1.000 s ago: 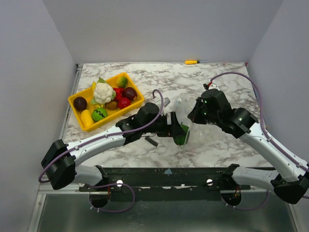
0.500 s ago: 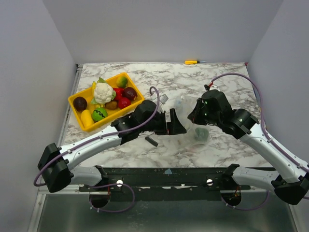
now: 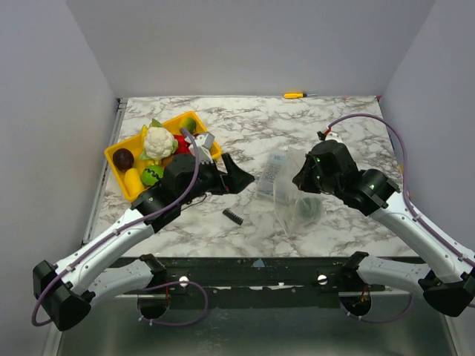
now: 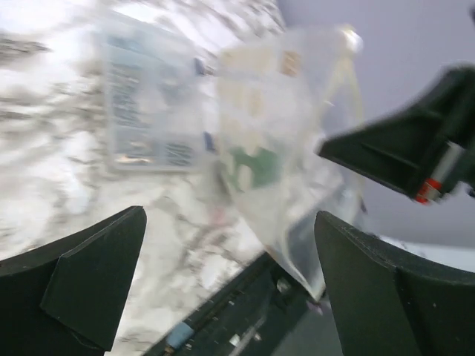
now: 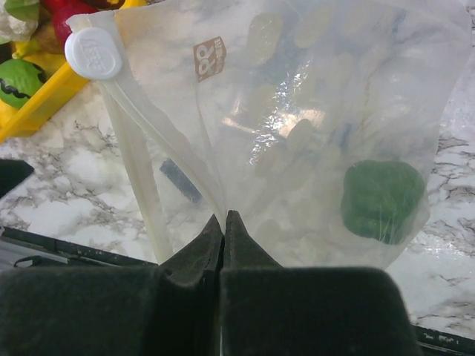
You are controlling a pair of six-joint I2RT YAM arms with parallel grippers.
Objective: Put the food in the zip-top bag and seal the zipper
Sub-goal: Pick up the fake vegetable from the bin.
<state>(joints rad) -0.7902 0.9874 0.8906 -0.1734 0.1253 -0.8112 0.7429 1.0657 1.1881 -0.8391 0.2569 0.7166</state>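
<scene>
- From overhead, my right gripper [image 3: 300, 178] held the zip-top bag [image 3: 289, 194] up over the marble table [image 3: 245, 122], between my two arms. I could not tell whether the bag's bottom touched the table.
- The right wrist view showed the grip. My fingers were pressed together on a fold of the film, just beside the zipper [image 5: 137, 174], well away from its white slider tab [image 5: 93, 53].
- A green piece [image 5: 382, 199] of the food sat low inside the bag. From overhead it was only a dark blur.
- My left gripper [image 3: 236, 176] stood wide open and empty near a corner of the yellow tray [image 3: 113, 156], apart from the bag.
- The overhead view showed the rest of the food. The white cauliflower [image 3: 158, 141] lay in the tray with red, green, yellow and dark pieces.
- The blurred left wrist view looked out between my open fingers [image 4: 96, 282]. It showed the bag and a flat clear packet [image 4: 145, 111] lying on the table beside it.
</scene>
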